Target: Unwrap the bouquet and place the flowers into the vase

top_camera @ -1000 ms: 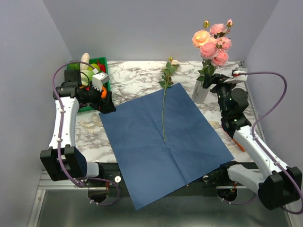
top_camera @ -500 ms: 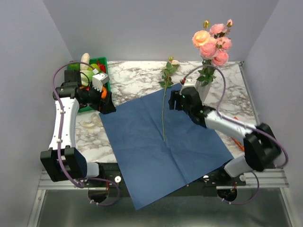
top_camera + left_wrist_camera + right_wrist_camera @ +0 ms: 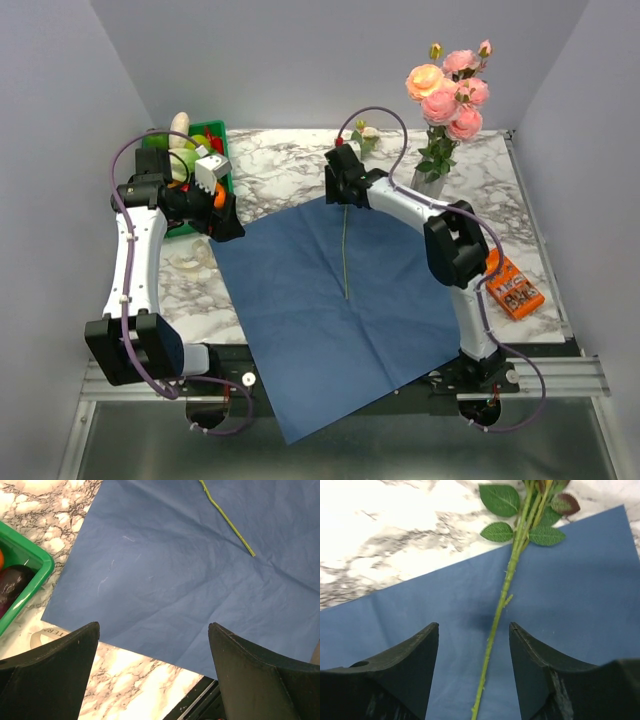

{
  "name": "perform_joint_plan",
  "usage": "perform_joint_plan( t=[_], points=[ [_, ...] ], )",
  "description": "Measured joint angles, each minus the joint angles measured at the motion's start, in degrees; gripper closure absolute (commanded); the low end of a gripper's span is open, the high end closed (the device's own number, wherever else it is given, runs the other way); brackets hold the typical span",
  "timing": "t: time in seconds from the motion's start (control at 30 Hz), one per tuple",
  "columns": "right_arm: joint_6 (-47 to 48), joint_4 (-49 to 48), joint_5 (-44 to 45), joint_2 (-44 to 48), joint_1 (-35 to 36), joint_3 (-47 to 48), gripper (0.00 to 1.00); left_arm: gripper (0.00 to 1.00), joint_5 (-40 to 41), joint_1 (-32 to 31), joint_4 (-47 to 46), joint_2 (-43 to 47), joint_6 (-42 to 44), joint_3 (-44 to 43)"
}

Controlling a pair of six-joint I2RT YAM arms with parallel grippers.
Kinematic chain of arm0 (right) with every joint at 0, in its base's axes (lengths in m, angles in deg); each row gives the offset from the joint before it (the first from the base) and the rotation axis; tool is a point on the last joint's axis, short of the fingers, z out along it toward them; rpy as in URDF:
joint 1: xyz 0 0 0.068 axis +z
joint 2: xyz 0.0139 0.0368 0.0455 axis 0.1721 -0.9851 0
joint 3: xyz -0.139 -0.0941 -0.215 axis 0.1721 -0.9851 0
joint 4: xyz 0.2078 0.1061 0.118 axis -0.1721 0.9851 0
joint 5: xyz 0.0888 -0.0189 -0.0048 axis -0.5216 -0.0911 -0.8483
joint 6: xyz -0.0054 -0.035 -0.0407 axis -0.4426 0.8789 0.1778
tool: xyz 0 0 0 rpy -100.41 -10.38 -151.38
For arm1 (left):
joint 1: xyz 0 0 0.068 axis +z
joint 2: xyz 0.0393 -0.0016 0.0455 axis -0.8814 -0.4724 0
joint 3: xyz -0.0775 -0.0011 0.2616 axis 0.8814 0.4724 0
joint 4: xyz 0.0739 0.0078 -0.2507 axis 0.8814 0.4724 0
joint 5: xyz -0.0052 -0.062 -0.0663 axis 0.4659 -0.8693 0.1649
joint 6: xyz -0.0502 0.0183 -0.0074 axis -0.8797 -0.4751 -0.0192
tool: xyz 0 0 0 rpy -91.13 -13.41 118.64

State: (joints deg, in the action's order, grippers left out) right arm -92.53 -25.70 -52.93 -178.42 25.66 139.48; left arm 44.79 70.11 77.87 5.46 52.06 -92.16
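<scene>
**My right claw (image 3: pixel 472 630) straddles the loose stem (image 3: pixel 507 580)**

Claw open, a finger each side, nothing gripped yet. Stem runs near-to-far across the blue paper (image 3: pixel 330 330), leaves at the far edge. Vase (image 3: pixel 428 185), roses (image 3: pixel 447 85) in it, stands near on the right, open room between. My left claw (image 3: pixel 152 630), wide open, sits well apart at the paper's left corner.
</scene>
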Motion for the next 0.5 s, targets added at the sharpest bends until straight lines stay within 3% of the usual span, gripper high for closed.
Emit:
perform_joint_plan(
  t=[0.27, 0.37, 0.5],
  points=[
    [-1.66, 10.49, 0.94, -11.08, -0.07, 11.37, 0.44, 0.01, 0.00, 0.00, -0.02, 0.00, 0.24, 0.00],
    [-2.64, 12.39, 0.76, -11.91, -0.46, 13.40, 0.52, 0.01, 0.00, 0.00, -0.07, 0.00, 0.33, 0.11],
    [-3.23, 14.91, -0.15, -12.66, -1.16, 15.34, 0.72, 0.01, 0.02, 0.00, -0.13, 0.00, 0.72, 0.55]
  ],
)
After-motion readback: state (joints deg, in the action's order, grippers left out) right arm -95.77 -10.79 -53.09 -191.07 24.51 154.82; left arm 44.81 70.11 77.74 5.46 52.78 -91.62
